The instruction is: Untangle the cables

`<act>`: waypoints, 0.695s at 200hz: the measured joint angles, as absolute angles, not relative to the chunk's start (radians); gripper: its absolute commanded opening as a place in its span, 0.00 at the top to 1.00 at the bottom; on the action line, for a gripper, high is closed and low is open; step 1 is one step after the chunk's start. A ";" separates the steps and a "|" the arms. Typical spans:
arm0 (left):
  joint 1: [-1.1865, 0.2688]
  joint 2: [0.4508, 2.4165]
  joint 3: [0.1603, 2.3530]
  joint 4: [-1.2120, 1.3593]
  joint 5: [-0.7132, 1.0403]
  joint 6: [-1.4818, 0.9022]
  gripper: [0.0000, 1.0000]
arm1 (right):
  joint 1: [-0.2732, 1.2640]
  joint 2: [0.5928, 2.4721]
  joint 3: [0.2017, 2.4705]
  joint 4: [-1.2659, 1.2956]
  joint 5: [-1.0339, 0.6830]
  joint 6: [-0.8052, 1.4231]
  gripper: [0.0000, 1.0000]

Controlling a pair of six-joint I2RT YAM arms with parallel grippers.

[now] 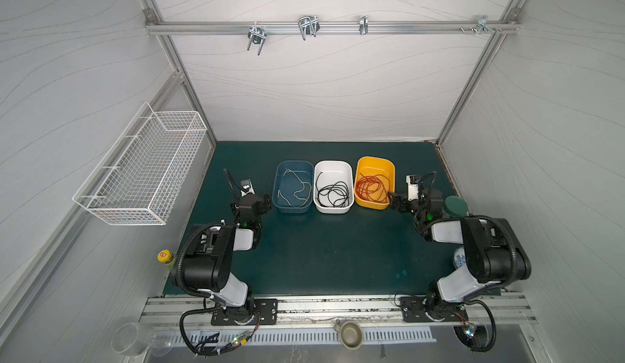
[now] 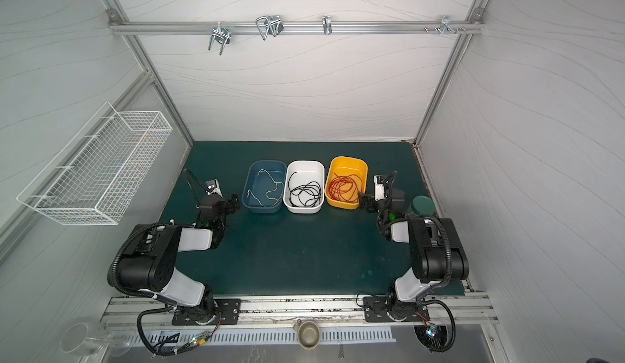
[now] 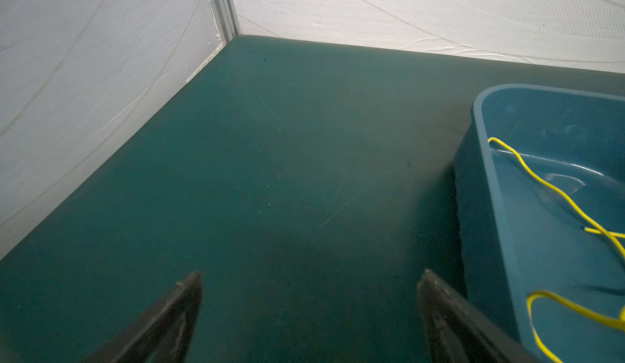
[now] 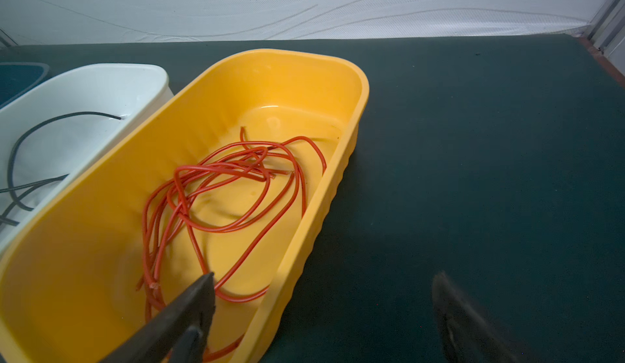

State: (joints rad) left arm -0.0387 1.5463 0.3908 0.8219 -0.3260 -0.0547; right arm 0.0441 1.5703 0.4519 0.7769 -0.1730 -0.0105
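Right tool (image 4: 324, 276) — red cables (image 4: 182, 205) just beside.

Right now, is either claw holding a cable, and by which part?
Nothing is held. Left claw stands open over the mat beside the blue bin; right claw open astride the wall of the yellow bin, red cable ungripped.
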 measured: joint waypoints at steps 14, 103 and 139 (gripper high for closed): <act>-0.038 1.546 0.391 0.822 -0.326 -0.054 0.00 | 0.037 1.570 0.452 0.777 -0.169 -0.006 0.01; -0.039 1.546 0.391 0.822 -0.326 -0.054 0.00 | 0.034 1.570 0.452 0.777 -0.192 -0.008 0.01; -0.039 1.547 0.391 0.822 -0.326 -0.054 0.00 | 0.034 1.570 0.452 0.777 -0.192 -0.008 0.01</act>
State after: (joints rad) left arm -0.0395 1.5467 0.3908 0.8223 -0.3260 -0.0540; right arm 0.0341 1.5703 0.4519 0.7769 -0.1921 -0.0082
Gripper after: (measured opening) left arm 0.999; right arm 0.990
